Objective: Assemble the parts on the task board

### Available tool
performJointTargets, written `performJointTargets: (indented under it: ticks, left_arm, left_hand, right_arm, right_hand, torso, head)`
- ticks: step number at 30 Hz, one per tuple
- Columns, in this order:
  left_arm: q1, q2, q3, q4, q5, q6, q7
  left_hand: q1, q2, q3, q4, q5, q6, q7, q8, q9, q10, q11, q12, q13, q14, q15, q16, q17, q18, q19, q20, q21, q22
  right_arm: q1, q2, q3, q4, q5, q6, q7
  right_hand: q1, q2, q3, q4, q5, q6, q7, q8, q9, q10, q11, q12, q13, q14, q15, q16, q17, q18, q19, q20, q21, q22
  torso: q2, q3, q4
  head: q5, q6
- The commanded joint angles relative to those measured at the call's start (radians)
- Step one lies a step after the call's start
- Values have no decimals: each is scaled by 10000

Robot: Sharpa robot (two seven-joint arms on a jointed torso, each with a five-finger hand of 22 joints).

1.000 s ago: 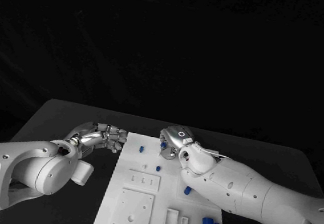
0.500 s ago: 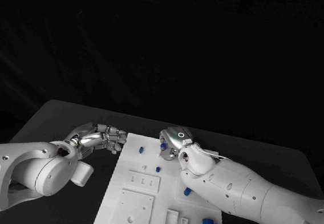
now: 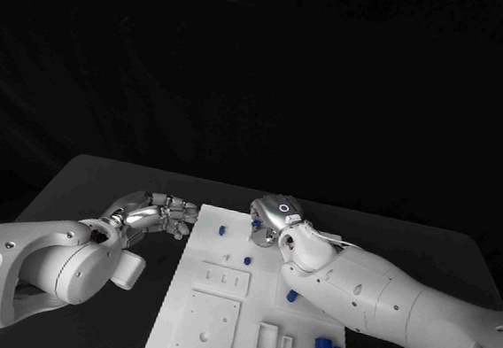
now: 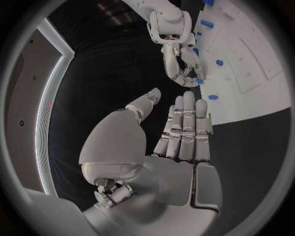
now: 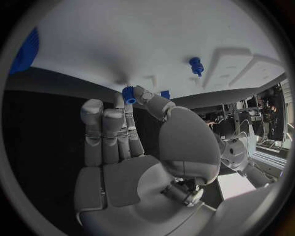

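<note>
White task board mid-desk in head view, near edge to far edge; black desk. Left wrist view: left hand part open, holding nothing. Right wrist view: right hand pinching one blue part at board's far edge.
</note>
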Motion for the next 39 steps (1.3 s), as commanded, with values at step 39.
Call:
performJointTargets:
  ticks: [39]
  left_arm:
    - [13,-13,9,25,27,101,13]
  left_hand:
    - [-154,8,42,-86,-48,34,15,-85,22,64,30,-67,14,-75,17,-57,-18,101,-13,-76,49,-36]
  right_arm:
    - [48,46,51,-179,654,255,192]
  right_hand:
    - [40,-772,-20,380,25,-811,398,-678,-219,-921,292,-585,-121,-308,118,67,-232,1090,-113,79,-35,137]
  torso:
    - [24,-18,-17]
  head:
    - [1,25]
